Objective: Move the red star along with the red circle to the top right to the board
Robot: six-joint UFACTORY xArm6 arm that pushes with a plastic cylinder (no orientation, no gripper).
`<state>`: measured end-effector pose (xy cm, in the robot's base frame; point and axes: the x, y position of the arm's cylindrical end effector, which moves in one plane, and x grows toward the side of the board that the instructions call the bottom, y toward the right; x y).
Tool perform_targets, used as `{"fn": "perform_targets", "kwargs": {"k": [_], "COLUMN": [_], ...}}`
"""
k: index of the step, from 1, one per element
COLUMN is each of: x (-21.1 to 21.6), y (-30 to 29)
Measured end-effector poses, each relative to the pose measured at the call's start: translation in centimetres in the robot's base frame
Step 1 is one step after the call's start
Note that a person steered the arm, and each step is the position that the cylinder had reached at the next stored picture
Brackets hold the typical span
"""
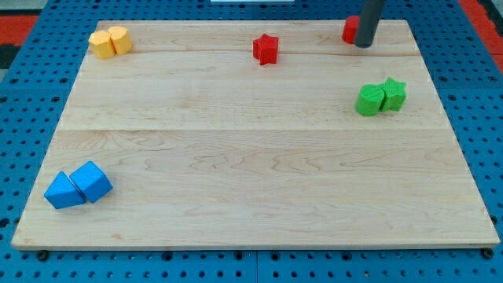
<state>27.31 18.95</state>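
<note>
The red star [266,49] lies near the view's top, a little right of centre. The red circle [350,30] sits at the top right, partly hidden behind my dark rod. My tip [363,45] rests on the board right beside the red circle, on its right side, touching or nearly touching it. The red star is well to the left of the tip, apart from it.
A green circle [368,101] and a green star [393,93] sit together at the right. Two yellow blocks [109,41] sit at the top left. Two blue blocks [78,186] sit at the bottom left. The wooden board [251,189] lies on a blue pegboard.
</note>
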Motion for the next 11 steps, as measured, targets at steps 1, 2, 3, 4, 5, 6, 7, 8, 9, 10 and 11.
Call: {"fn": "perform_targets", "kwargs": {"k": [1,2,3,4,5,6,7,8,9,10,11], "x": [3.9,3.9,-0.5,-2.4,-2.0,1.1,1.6,-2.9,-3.1,-2.5,-2.1], "y": [-4.7,-15.2,-22.7,-21.6,-15.8,-14.4,-12.6,-9.4,-8.5,-6.1,-7.2]}}
